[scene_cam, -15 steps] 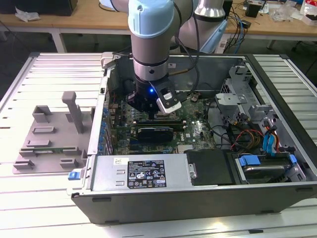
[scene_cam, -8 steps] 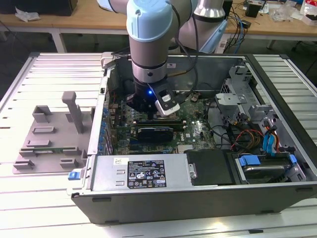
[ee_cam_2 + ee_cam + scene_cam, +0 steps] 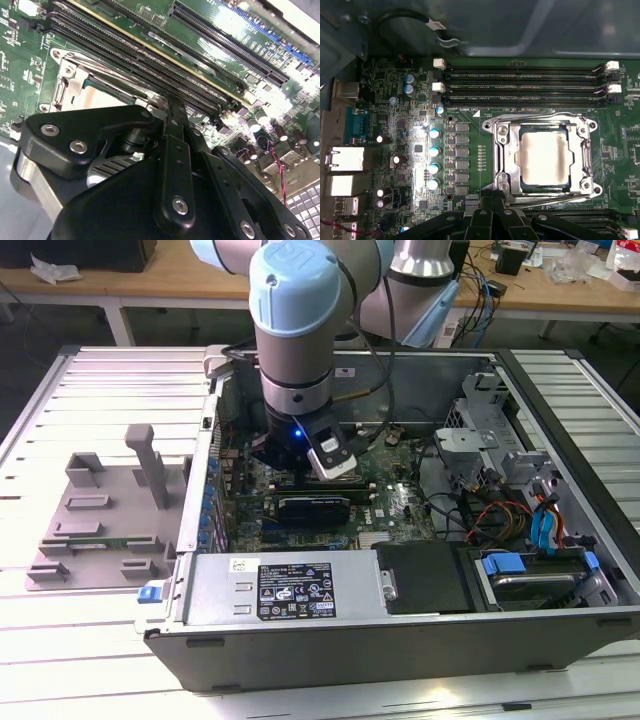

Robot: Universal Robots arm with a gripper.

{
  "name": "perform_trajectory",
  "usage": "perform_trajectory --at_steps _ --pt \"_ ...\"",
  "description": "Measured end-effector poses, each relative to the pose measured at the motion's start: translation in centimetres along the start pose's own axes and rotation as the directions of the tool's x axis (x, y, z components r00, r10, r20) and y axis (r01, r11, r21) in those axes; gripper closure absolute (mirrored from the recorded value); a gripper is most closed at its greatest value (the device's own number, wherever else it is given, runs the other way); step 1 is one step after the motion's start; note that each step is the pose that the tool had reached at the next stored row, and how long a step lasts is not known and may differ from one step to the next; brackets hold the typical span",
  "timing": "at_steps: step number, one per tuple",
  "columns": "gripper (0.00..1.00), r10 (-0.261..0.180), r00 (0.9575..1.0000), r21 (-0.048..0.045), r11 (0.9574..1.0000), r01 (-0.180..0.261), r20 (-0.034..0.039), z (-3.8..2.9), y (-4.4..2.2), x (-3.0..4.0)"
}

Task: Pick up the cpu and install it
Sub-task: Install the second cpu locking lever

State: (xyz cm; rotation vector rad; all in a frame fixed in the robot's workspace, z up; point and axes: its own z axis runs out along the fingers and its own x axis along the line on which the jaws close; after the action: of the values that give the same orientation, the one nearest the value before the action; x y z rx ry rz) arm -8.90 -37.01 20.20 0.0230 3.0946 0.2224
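Observation:
The cpu, a flat square chip with a dull silver top, lies inside the motherboard socket. The socket's metal frame surrounds it. In the first wrist view my gripper hovers just off the socket's edge, with its black fingers drawn together and nothing between them. In the second wrist view the same fingers point down beside the socket frame. In the exterior view the arm's wrist reaches down into the open computer case, over the motherboard.
Memory slots run along one side of the socket and capacitors line another. A grey slotted tray lies outside the case on the exterior view's left. A power supply, drive cages and cables crowd the case.

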Motion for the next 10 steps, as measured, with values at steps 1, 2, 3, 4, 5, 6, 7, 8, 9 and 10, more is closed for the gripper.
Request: perform_trajectory --at_steps 1,2,3,4,5,6,7,8,9,10 --pt "0.89 0.000 1.0000 -0.0010 1.0000 0.000 0.0001 0.01 0.01 0.00" --pt "0.89 0.000 1.0000 -0.0012 1.0000 0.000 0.0002 -0.02 0.01 0.00" --pt "0.89 0.000 1.0000 -0.0010 1.0000 0.000 0.0001 -0.33 0.05 -0.02" --pt "0.89 0.000 1.0000 -0.0009 1.0000 0.000 -0.0001 -0.53 0.07 -0.04" --pt "0.89 0.000 1.0000 -0.0008 1.0000 0.000 -0.0012 -0.61 0.07 -0.14" --pt "0.89 0.001 1.0000 -0.0006 1.0000 -0.001 -0.0041 -0.62 0.05 -0.33" --pt "0.89 0.001 1.0000 -0.0003 1.0000 -0.001 -0.0055 -0.63 0.04 -0.42" --pt "0.89 0.001 1.0000 0.0002 1.0000 -0.001 -0.0082 -0.64 0.00 -0.60" --pt "0.89 0.002 0.9999 0.0007 1.0000 -0.002 -0.0123 -0.67 -0.08 -0.84" --pt "0.89 0.002 0.9999 0.0018 1.0000 -0.002 -0.0166 -0.75 -0.19 -1.06"
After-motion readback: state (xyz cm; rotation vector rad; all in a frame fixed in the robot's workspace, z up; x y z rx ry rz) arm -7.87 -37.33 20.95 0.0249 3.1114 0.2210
